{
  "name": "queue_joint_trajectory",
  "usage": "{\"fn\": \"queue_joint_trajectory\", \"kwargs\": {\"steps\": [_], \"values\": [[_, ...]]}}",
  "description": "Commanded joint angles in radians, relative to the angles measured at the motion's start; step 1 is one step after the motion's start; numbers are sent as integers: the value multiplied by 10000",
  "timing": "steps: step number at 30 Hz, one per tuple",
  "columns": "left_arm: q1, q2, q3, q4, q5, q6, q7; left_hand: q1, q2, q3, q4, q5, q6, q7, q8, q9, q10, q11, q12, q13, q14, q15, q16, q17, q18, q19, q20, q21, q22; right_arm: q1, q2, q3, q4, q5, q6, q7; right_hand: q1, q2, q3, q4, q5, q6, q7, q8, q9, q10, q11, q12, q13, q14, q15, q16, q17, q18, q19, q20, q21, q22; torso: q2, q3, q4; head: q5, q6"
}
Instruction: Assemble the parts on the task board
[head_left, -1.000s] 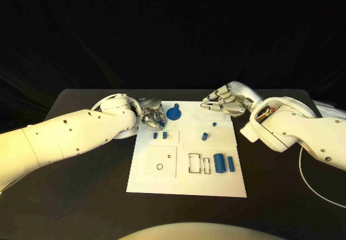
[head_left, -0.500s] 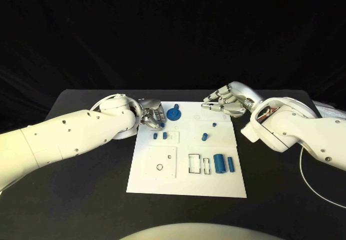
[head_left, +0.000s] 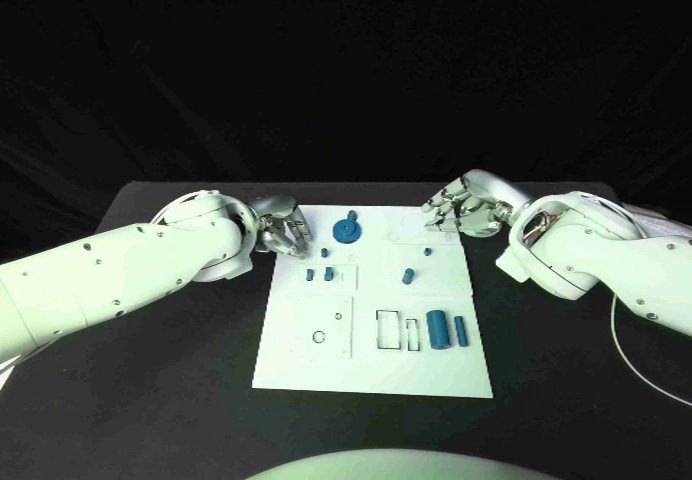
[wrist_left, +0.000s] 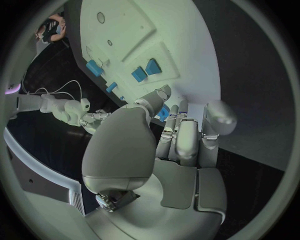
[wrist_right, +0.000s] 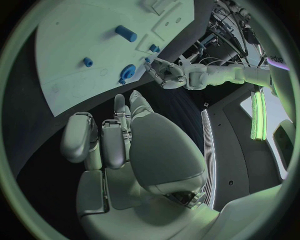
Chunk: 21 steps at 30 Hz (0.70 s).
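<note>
The white task board (head_left: 372, 370) lies mid-table. A blue gear (head_left: 346, 230) stands near its far edge, with two small blue blocks (head_left: 319, 271) and a short peg (head_left: 408, 273) nearer me. Two blue cylinders (head_left: 447, 329) lie by the rectangular slots. My left hand (head_left: 281, 228) hovers at the board's far left corner, fingers curled toward the gear. A bit of blue (wrist_left: 164, 112) shows between its thumb and fingers; I cannot tell whether it is held. My right hand (head_left: 462, 212) hangs over the far right corner, fingers curled in, nothing in them. The right wrist view shows the gear (wrist_right: 128, 71) beside the left hand (wrist_right: 165, 75).
A thin white cable (head_left: 617, 345) loops on the table at the right. Another small blue piece (head_left: 428, 247) sits on the board near the right hand. Dark table surface surrounds the board on all sides.
My left hand has drawn back to the left, away from the gear. The right hand has shifted a little to the right. The gear and other parts have stayed put.
</note>
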Motion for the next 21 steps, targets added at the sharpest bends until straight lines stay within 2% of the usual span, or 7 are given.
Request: {"fn": "queue_joint_trajectory", "kwargs": {"steps": [1,4,6,9,12,17,21], "values": [[23,-264,20,53,3415,-854,1723,-135,87,-276,62,-25,192,63,95,28,-102,-3,82,7,-366,97,-503,-879,238,-403,52,-1056,-734,-29,51,0,-140,-2605,1157,-563,268,-115,271,-25,-215,257,-8,28,0,193,-23,-653,-923,441,75,-100,-70,143,-50,44,-83,-66,17,6,9,-28,49],[29,-497,-1,129,6231,-1584,3045,-73,396,-466,162,-28,416,209,160,33,-312,131,158,9,-1818,211,-2316,-3658,678,-1719,172,-4006,-2749,-99,119,-1,-206,-3776,1412,-778,345,-306,596,49,-570,399,-104,-25,-10,430,-21,-1134,-1851,441,92,-225,-178,156,-67,62,-153,-135,11,11,17,-75,70],[29,-624,-32,237,8162,-1909,3775,40,570,-456,166,-26,499,209,188,32,-146,126,358,46,-2560,220,-3121,-4849,714,-2068,196,-4381,-2960,-140,191,-6,-240,-4348,1563,-898,321,-382,730,99,-756,471,-161,-31,-6,456,-19,-1310,-2206,441,98,-290,-238,158,-78,77,-194,-184,11,5,4,-129,108],[25,-814,-125,479,11260,-2211,4686,119,769,-438,186,-24,687,114,291,59,507,-31,824,177,-2697,132,-3172,-4942,745,-2187,153,-4525,-3045,-193,316,-36,-283,-5132,1814,-1094,315,-450,944,141,-988,528,-231,-50,-8,439,-54,-1518,-2635,432,63,-421,-369,178,-111,55,-282,-296,17,-7,-3,-204,174],[2,-985,-210,748,13056,-2320,5218,104,837,-518,209,-34,891,41,426,88,815,-142,1102,255,-2685,63,-3136,-4988,750,-2156,90,-4568,-3086,-235,429,-71,-324,-5791,2067,-1302,276,-556,1194,192,-1303,570,-280,-67,-12,416,-129,-1691,-3056,426,-29,-563,-508,206,-151,-46,-399,-444,21,-8,16,-307,211],[-53,-1187,-280,1121,14139,-2287,5563,74,851,-579,230,-35,941,24,470,89,853,-169,1186,273,-2677,40,-3119,-5015,747,-2129,62,-4592,-3110,-293,601,-118,-440,-6426,2416,-1546,174,-724,1514,244,-1457,589,-331,-75,-16,332,-144,-1865,-3565,407,-136,-811,-753,255,-241,-161,-639,-748,24,-25,18,-414,225],[-76,-1262,-295,1255,14365,-2273,5667,74,851,-581,230,-35,941,24,471,89,853,-169,1188,273,-2677,40,-3119,-5016,747,-2128,61,-4593,-3111,-359,749,-137,-534,-6573,2546,-1553,145,-753,1612,251,-1476,598,-339,-75,-16,332,-144,-1887,-3694,402,-139,-885,-827,262,-253,-174,-692,-811,31,2,-8,-394,219]]}}
